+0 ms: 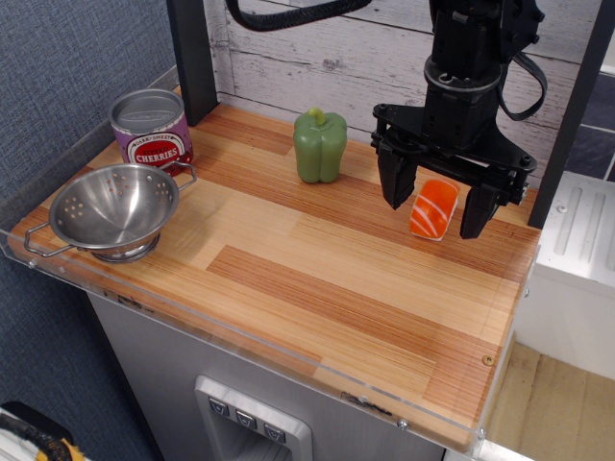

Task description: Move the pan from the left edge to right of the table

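Note:
The pan (113, 207) is a shiny steel colander bowl with small holes and two wire loop handles. It stands upright on its ring base at the left edge of the wooden table (317, 288). My gripper (437, 206) hangs over the far right of the table, well away from the pan. Its two black fingers (396, 182) are spread open, with nothing held between them. An orange and white piece (433, 208) lies on the table between and behind the fingers.
A purple cherries can (151, 128) stands just behind the pan, near its far handle. A green bell pepper (320, 145) stands at the back middle. A black post (195, 58) rises at the back left. A clear acrylic lip (240, 331) rims the front edge.

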Controlling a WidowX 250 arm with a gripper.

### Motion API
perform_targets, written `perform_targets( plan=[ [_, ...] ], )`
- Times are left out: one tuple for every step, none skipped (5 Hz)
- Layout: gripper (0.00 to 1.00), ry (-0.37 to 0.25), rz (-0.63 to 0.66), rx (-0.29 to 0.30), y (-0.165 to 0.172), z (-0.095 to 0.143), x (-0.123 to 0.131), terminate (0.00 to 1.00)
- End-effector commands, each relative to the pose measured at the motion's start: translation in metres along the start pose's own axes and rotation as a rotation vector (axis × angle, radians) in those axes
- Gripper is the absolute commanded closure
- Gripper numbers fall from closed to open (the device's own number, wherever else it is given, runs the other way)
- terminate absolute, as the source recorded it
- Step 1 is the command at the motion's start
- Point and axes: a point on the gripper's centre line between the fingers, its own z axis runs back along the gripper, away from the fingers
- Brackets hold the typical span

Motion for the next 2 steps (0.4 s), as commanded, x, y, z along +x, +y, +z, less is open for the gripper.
perform_targets(
  plan=[
    [0.0,0.0,0.0,0.0,0.0,0.0,0.0,0.0],
    [0.0,0.047,-0.136,-0.062,0.011,-0.002,-0.013,0.0]
  ],
)
